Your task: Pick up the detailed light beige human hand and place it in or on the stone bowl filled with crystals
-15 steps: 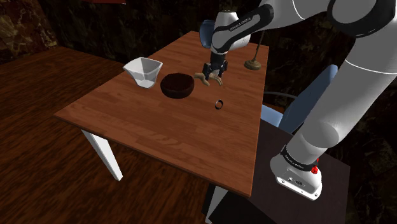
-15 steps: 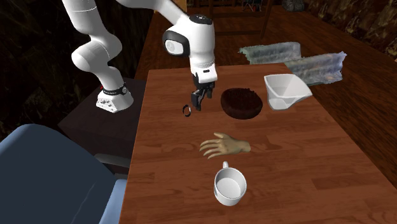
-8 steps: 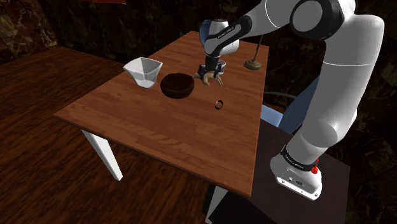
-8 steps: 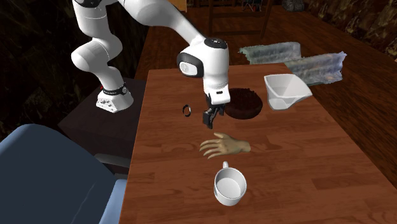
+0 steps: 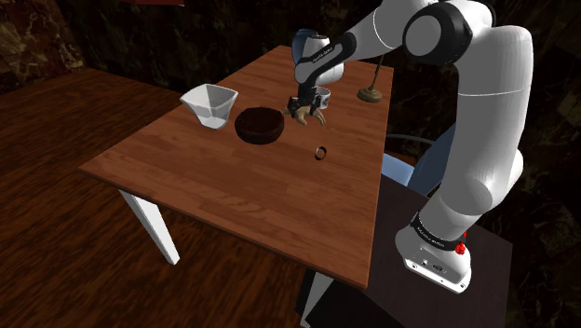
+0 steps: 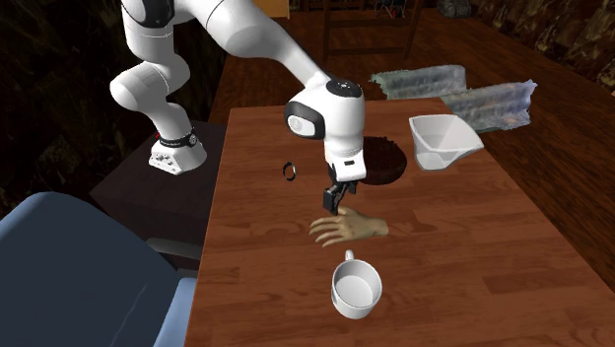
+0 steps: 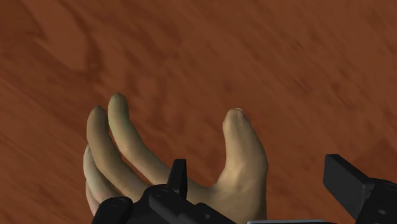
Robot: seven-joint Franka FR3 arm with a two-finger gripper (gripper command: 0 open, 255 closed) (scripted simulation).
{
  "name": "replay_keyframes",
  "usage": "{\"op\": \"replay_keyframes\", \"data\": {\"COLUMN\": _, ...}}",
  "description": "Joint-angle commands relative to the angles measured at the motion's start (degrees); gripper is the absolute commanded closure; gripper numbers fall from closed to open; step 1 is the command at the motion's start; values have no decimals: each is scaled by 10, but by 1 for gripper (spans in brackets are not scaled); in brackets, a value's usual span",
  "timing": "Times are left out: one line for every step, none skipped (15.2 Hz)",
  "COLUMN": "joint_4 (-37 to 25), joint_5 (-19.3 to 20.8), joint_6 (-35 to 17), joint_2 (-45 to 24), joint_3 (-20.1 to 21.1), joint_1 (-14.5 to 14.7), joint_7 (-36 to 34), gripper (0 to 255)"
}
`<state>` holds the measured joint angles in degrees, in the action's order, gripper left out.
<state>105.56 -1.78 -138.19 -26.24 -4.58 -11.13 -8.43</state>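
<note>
Hand (image 6: 352,227) lies on the bench (image 6: 453,266) near its middle, not in the bowl. Its fingers point to the second exterior view's left and its wrist to that view's right.

Across that view from the left, a blue chair (image 6: 69,266) stands off the bench's corner. Next is the dark stand (image 6: 138,192), which carries the arm's base. On the bench a small ring (image 6: 290,172) lies alone. To its right the claw (image 6: 335,201) hangs low over the hand's knuckles. A white cup (image 6: 356,288) sits just beside the hand, on the camera's side. Beyond the hand is the dark bowl (image 6: 390,166), partly behind the arm's wrist. A white dish (image 6: 444,141) stands just right of the bowl. Two wrapped bundles (image 6: 419,81) lie on the floor past the bench.

In the wrist view the claw (image 7: 257,170) stands apart and grips nothing. The hand's (image 7: 191,165) thumb lies between the two fingertips, and one tip is over the palm. Whether either tip touches cannot be told.

In the shoulder view, from the left, come the dish (image 5: 210,103), the bowl (image 5: 259,125), the claw (image 5: 312,105) over the hand (image 5: 298,115), and then the ring (image 5: 319,151), all on the bench (image 5: 214,177).
</note>
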Motion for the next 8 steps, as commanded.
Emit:
{"op": "replay_keyframes", "data": {"joint_4": 2, "joint_5": -1, "joint_6": -18, "joint_2": -21, "joint_3": 1, "joint_1": -1, "joint_7": 0, "gripper": 0}}
{"op": "replay_keyframes", "data": {"joint_4": 1, "joint_5": -1, "joint_6": -26, "joint_2": -30, "joint_3": 1, "joint_1": -1, "joint_7": 1, "gripper": 0}}
{"op": "replay_keyframes", "data": {"joint_4": 1, "joint_5": -1, "joint_6": -26, "joint_2": -30, "joint_3": 1, "joint_1": -1, "joint_7": 1, "gripper": 0}}
{"op": "replay_keyframes", "data": {"joint_4": 1, "joint_5": -1, "joint_6": -26, "joint_2": -30, "joint_3": 1, "joint_1": -1, "joint_7": 1, "gripper": 0}}
{"op": "replay_keyframes", "data": {"joint_4": 1, "joint_5": -1, "joint_6": -26, "joint_2": -30, "joint_3": 1, "joint_1": -1, "joint_7": 1, "gripper": 0}}
{"op": "replay_keyframes", "data": {"joint_4": 1, "joint_5": -1, "joint_6": -26, "joint_2": -30, "joint_3": 2, "joint_1": -2, "joint_7": 0, "gripper": 0}}
{"op": "replay_keyframes", "data": {"joint_4": 1, "joint_5": -1, "joint_6": -26, "joint_2": -30, "joint_3": 2, "joint_1": -2, "joint_7": 0, "gripper": 0}}
{"op": "replay_keyframes", "data": {"joint_4": 1, "joint_5": -1, "joint_6": -26, "joint_2": -30, "joint_3": 2, "joint_1": -2, "joint_7": 0, "gripper": 0}}
